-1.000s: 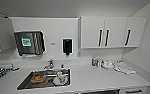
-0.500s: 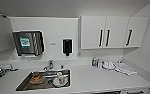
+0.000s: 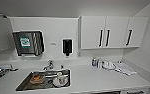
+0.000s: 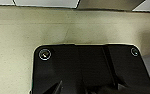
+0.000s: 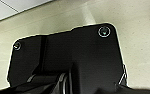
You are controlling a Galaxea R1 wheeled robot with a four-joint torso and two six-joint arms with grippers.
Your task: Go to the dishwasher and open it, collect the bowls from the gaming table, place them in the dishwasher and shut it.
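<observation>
Robot faces the kitchen counter (image 3: 96, 80) and sink (image 3: 44, 80); no dishwasher or gaming table in sight, so every step looks undone. Whether either gripper is apart or together, I cannot tell.

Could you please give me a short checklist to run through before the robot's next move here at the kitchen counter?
1. Robot faces the counter: ok, sink and wall cabinets are ahead.
2. Dishwasher located: cannot tell, no grey front visible below the counter edge.
3. Sink contents noted: ok, dishes lie in it.
4. Counter items by the wall: ok, bottles and a cloth sit well back.
5. Gripper state: cannot tell from the wrist views.
</observation>
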